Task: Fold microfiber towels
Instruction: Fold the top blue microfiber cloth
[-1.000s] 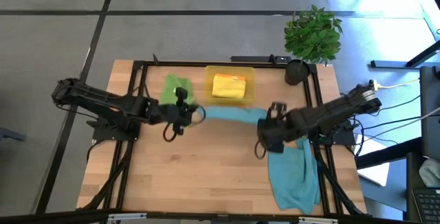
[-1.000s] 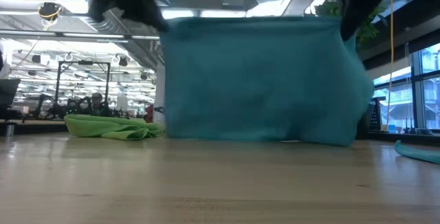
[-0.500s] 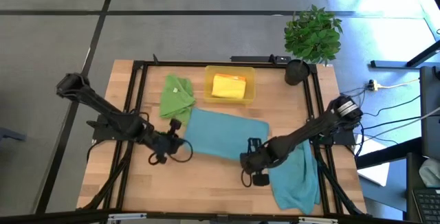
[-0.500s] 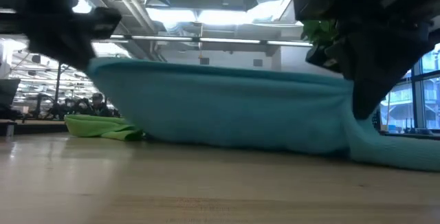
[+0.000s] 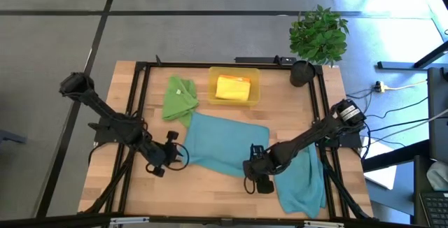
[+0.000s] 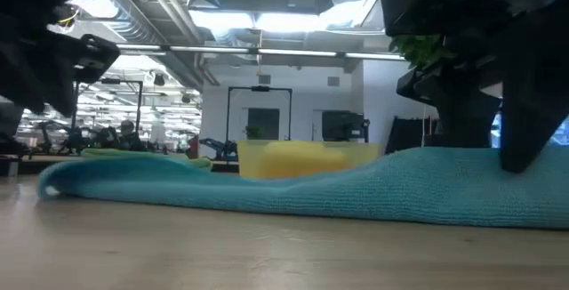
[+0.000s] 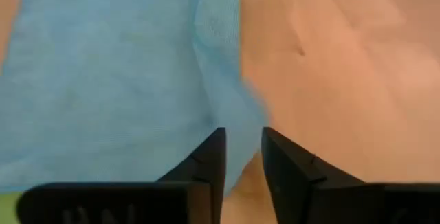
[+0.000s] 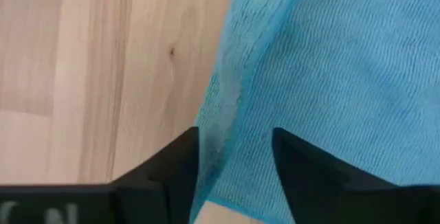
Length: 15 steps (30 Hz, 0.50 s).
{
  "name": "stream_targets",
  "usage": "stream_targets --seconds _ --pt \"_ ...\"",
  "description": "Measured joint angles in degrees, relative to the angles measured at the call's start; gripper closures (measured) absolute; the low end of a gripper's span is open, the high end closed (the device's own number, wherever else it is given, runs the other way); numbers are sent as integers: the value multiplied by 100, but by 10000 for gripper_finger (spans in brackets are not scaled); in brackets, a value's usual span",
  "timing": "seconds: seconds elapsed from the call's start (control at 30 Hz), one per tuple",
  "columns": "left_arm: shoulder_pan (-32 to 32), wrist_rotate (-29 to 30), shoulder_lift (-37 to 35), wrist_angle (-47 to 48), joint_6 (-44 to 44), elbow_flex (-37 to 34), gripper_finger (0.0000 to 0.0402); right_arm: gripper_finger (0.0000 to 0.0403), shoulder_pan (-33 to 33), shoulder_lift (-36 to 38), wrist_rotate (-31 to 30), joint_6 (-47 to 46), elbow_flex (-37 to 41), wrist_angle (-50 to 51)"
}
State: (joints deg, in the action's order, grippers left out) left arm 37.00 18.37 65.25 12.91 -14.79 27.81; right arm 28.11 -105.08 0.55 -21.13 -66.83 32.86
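A teal-blue towel (image 5: 224, 144) lies spread flat on the table's middle; the low view shows its near edge (image 6: 311, 192) on the wood. My left gripper (image 7: 242, 148) stands open over the towel's near left corner (image 7: 230, 107), slanting down. My right gripper (image 8: 234, 155) stands open over the near right edge (image 8: 230, 100), pointing steeply down. In both wrist views the cloth runs in between the parted fingers. A second teal-blue towel (image 5: 302, 182) lies crumpled at the near right. A green towel (image 5: 178, 98) lies at the far left, and a yellow towel (image 5: 233, 87) sits in the tray (image 5: 212, 88).
A potted plant (image 5: 316, 36) stands at the far right corner. Dark frame rails (image 5: 136, 109) run along the table's left and right sides. Bare wood (image 5: 203, 193) shows along the near edge, in front of the spread towel.
Both grippers have come down and toward the near edge, tipping to point more downward. The teal towel, which hung as a taut sheet between them, was drawn toward the near edge and laid down. It now lies flat, its near edge sunk onto the wood.
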Motion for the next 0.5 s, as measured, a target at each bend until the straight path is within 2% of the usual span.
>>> stream_targets --seconds 0.1,0.23,0.37,0.5 --pt "198 -113 0 -5 -447 0 295 196 21 28 115 -141 -7 35" --pt "478 -111 0 -65 -1056 0 286 194 142 29 115 -312 -9 -89" --pt "705 385 50 -599 -1212 0 288 203 358 29 117 -472 -9 -673" --pt "852 664 492 -1358 -1170 6 289 208 630 29 110 -664 -11 -1365"
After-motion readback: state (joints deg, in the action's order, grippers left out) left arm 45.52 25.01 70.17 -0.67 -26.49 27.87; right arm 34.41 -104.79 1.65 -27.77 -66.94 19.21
